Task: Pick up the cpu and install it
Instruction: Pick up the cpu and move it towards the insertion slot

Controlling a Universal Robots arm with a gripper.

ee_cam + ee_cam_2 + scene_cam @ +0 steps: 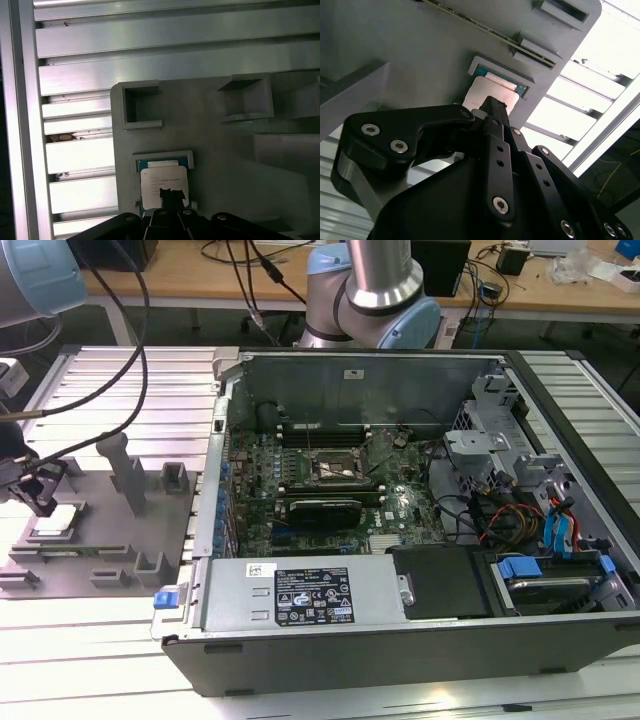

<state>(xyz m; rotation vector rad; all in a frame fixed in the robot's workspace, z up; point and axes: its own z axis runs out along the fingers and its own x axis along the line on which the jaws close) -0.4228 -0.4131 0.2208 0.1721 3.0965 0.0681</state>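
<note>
Hovering with the gripper (45, 502) just over the cpu (55, 523), flat in its fixture plate (95, 505) pocket on the exterior view's left, well apart from the socket (335, 468). Second wrist view: jaws drawn together, holding nothing. First wrist view: metal top up, near-square, no clear long axis. Judged light, stiff, fragile; best gripped by opposite rims.

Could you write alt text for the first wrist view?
A silver-grey cpu lies in a recess of a grey fixture plate, with the dark gripper reaching in over one edge. The plate rests on a slatted metal table.
</note>
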